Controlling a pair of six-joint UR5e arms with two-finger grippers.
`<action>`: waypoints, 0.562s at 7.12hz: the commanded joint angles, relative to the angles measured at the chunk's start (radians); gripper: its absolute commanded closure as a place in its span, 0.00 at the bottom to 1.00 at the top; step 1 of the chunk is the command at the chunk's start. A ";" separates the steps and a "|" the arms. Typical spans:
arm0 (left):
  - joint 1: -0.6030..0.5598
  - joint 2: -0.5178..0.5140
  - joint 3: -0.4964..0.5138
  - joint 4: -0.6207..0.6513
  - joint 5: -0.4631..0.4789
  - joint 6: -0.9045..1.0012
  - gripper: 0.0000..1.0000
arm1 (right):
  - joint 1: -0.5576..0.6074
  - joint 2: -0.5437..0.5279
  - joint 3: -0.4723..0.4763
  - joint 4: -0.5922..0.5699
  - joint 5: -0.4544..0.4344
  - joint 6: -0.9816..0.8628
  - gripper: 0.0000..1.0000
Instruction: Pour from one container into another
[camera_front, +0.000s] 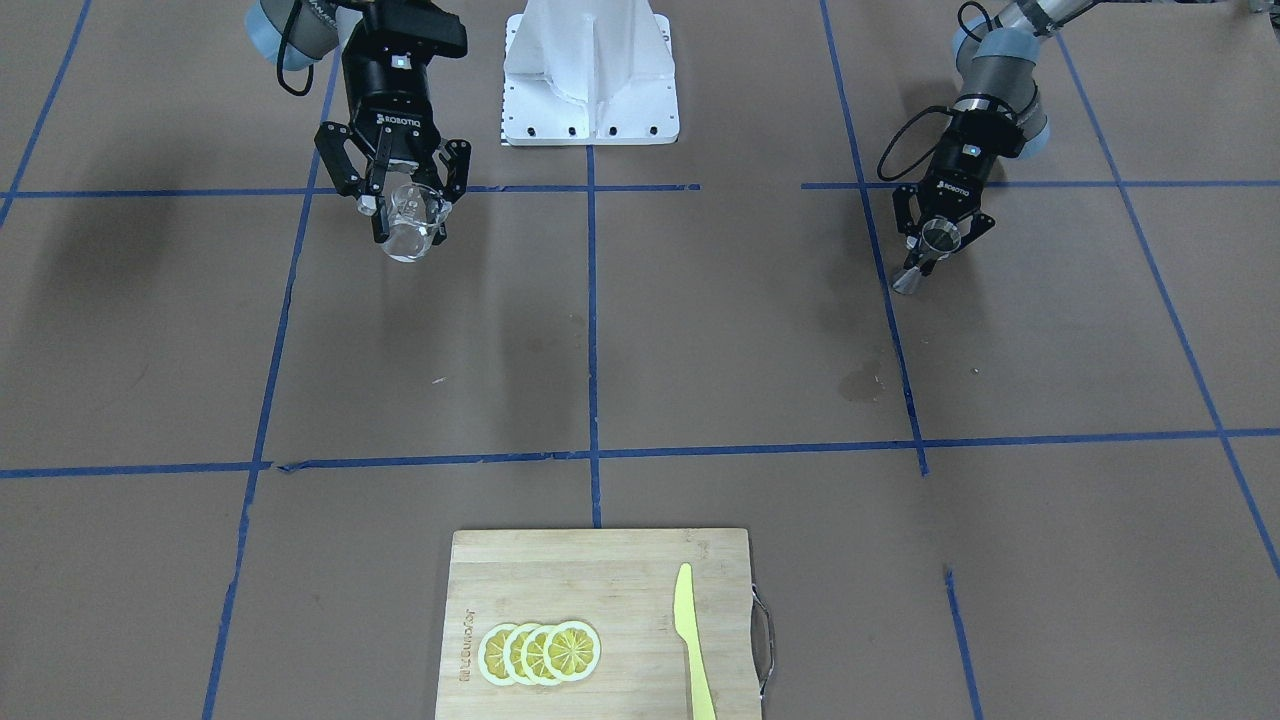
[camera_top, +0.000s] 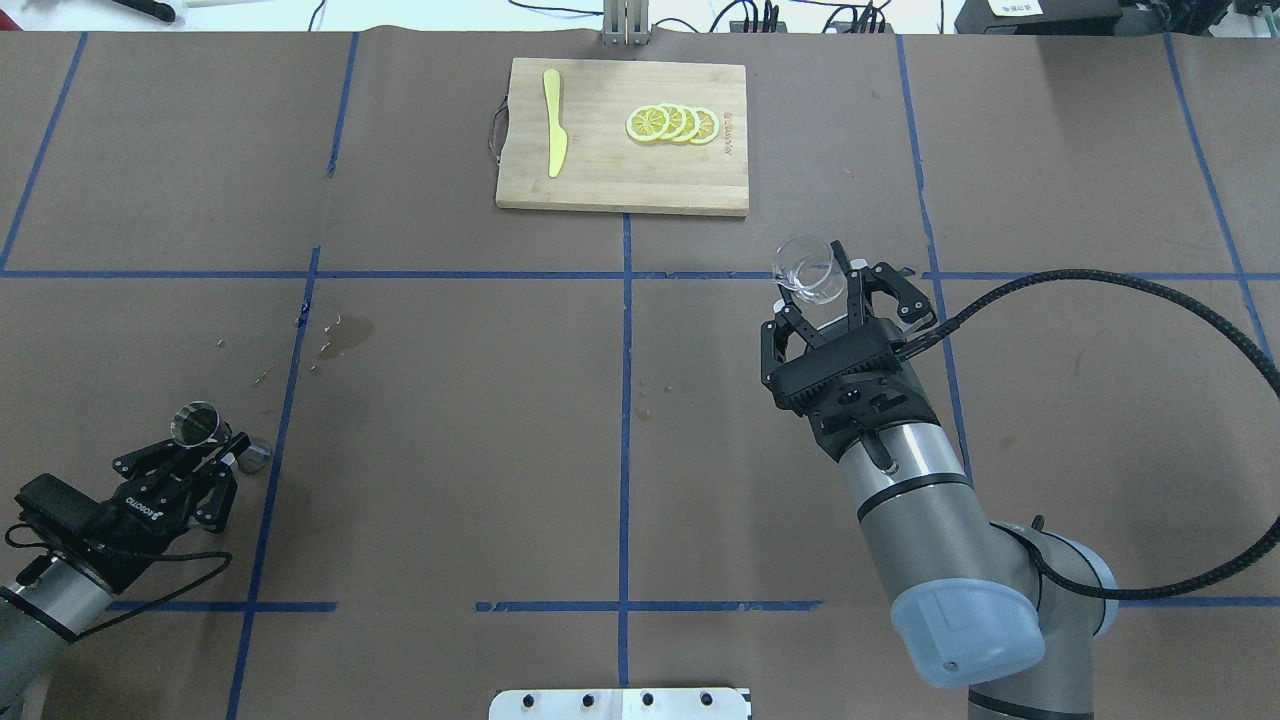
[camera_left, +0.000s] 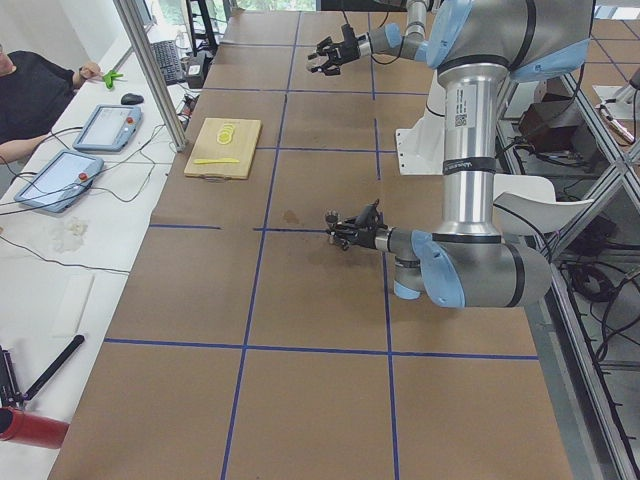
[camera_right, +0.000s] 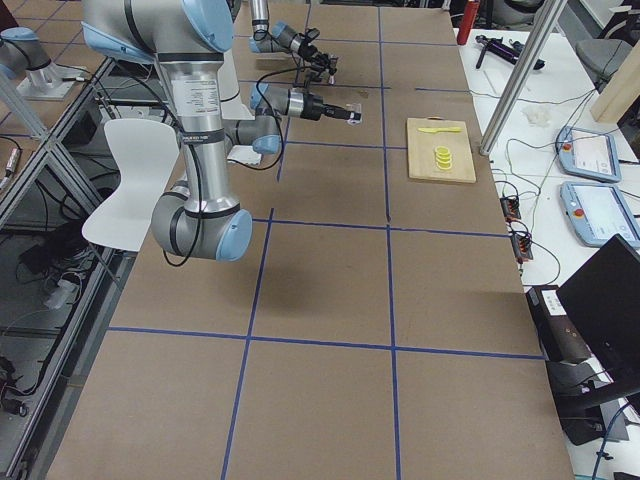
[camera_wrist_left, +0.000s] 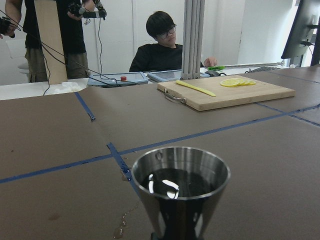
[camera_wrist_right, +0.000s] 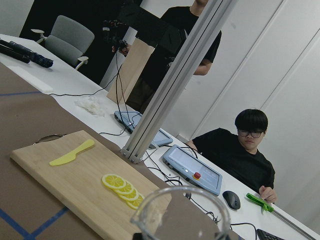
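right gripper (camera_top: 838, 300) is clamped on the small clear handled cup (camera_top: 808, 268), held up off the table, tipped a bit. left gripper (camera_top: 205, 452) pinches the grey steel hourglass jigger (camera_top: 197, 423) low down, well apart. jigger mouth's narrow, so any misalignment prob means a spill on the brown paper (camera_top: 500, 450). slick cup could also slip.

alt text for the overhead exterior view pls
The right hand holds a clear cup over a brown table, while the left hand far to its side holds a steel jigger. A cutting board with lemon slices and a yellow knife lies at the far edge.
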 joint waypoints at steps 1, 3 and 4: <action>0.000 0.000 0.002 0.000 0.000 0.001 0.53 | 0.000 0.000 -0.001 0.000 0.000 0.000 1.00; 0.000 0.000 0.002 -0.001 0.000 -0.001 0.32 | 0.000 0.000 0.001 0.000 0.000 0.000 1.00; -0.002 0.000 -0.003 -0.005 0.002 -0.001 0.00 | 0.000 0.000 0.001 0.000 0.000 0.000 1.00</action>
